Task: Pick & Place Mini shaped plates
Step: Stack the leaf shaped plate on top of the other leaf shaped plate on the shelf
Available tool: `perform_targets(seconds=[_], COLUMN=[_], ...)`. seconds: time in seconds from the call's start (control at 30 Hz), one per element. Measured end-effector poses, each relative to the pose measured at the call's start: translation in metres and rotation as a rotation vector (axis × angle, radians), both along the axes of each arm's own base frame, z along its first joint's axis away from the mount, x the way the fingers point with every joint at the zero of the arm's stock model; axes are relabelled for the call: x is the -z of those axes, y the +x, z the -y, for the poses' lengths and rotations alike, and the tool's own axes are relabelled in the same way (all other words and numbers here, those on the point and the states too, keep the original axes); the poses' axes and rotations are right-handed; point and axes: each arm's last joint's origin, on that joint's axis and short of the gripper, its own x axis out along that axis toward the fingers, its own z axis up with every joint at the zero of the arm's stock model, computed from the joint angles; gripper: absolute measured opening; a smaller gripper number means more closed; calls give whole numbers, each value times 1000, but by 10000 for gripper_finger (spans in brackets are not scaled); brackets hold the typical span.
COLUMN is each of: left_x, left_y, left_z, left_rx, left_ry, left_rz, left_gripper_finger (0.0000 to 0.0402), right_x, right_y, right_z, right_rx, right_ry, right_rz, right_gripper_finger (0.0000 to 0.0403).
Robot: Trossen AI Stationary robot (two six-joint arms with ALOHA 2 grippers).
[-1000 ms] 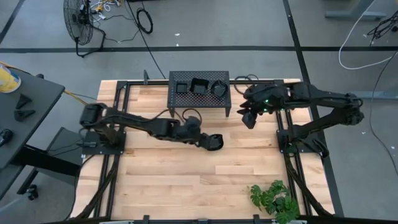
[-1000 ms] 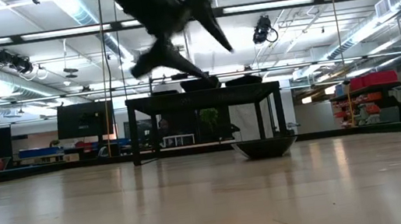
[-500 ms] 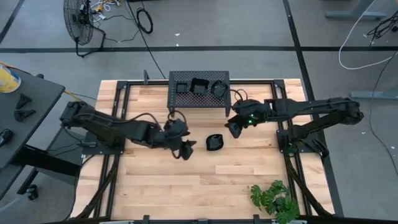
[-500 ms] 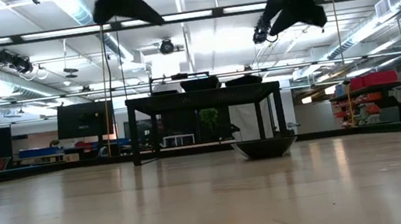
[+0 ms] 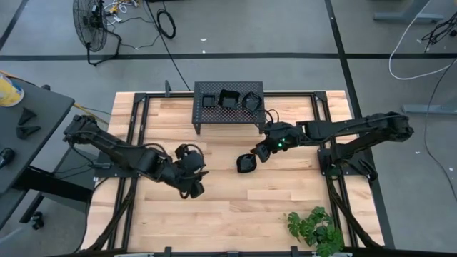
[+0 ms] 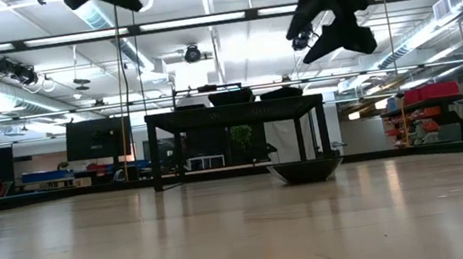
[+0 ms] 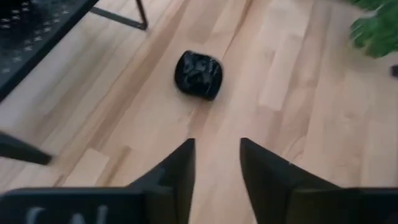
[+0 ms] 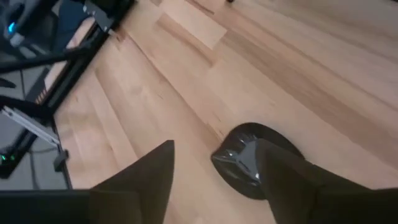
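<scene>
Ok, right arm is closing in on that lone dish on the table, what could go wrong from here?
1. The right gripper, open, is over one edge of the small black dish rather than centred; closing there might tip or push it.
2. The dish looks glossy with a raised rim, so the fingers could slip off.
3. The perforated stand already carries three dishes; a carry toward it could bump them. The left gripper is well away from the dish.

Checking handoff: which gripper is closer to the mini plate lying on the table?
Right. The right gripper hangs open just beside the mini plate, on its stand-facing side. The left gripper is empty and well off to the plate's other side, toward the left arm's side of the table.
</scene>
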Motion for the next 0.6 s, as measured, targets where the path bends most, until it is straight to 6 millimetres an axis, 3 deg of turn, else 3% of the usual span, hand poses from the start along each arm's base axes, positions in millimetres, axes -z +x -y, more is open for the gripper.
perform_targets(seconds=[0.27,0.6], left_x=[-13,-16], left_y=[-26,-71], left_z=[16,15], left_rx=[41,24], left_ry=[49,14], left_rz=[60,180], left_gripper_finger=[13,5], right_x=[14,33], right_y=[19,22], right_z=[-1,-1], right_rx=[31,109], right_ry=[92,133], right_rz=[20,-102], right_gripper_finger=[272,270])
